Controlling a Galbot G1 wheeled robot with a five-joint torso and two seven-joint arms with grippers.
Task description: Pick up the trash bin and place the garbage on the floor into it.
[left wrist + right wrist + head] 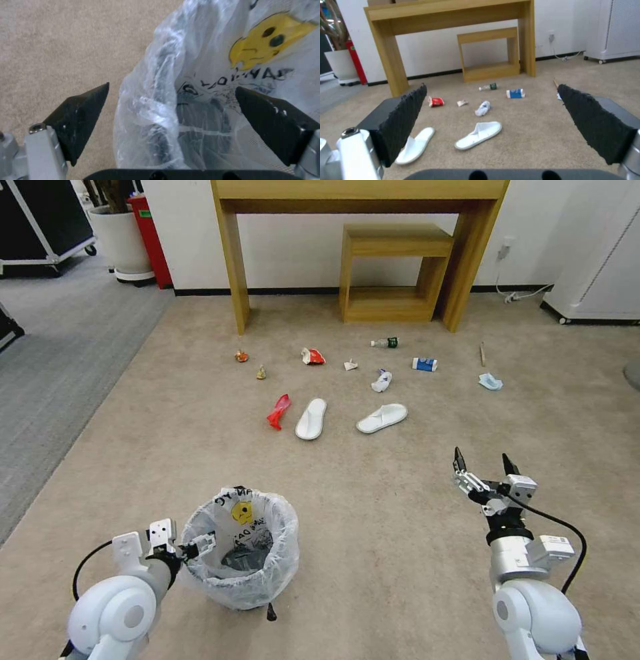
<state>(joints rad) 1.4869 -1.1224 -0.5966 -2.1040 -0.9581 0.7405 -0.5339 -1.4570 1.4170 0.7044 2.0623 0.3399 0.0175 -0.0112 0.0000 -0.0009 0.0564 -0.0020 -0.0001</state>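
Crinkly white plastic lines the small black trash bin, which stands upright on the beige floor close in front of the robot, on its left side. The left pincer is released and set astride the bin's near-left rim: in the left wrist view one black finger sits outside over the carpet, the other inside the bag's mouth, with the rim and bunched liner between them.

The step in hand looks like the grasp for lifting the bin. To do it well, the jaws should close squarely on the hard rim, not on loose plastic alone, or the liner may slide and the bin tip as it rises. A slightly deeper bite before closing would help, then a straight, level lift.

The right pincer hovers released above bare carpet on the right, aimed at the litter. The garbage lies well ahead, spread before the wooden worktop: a red bag, two white slippers, a bottle, a blue-white carton, a blue mask and a stick.
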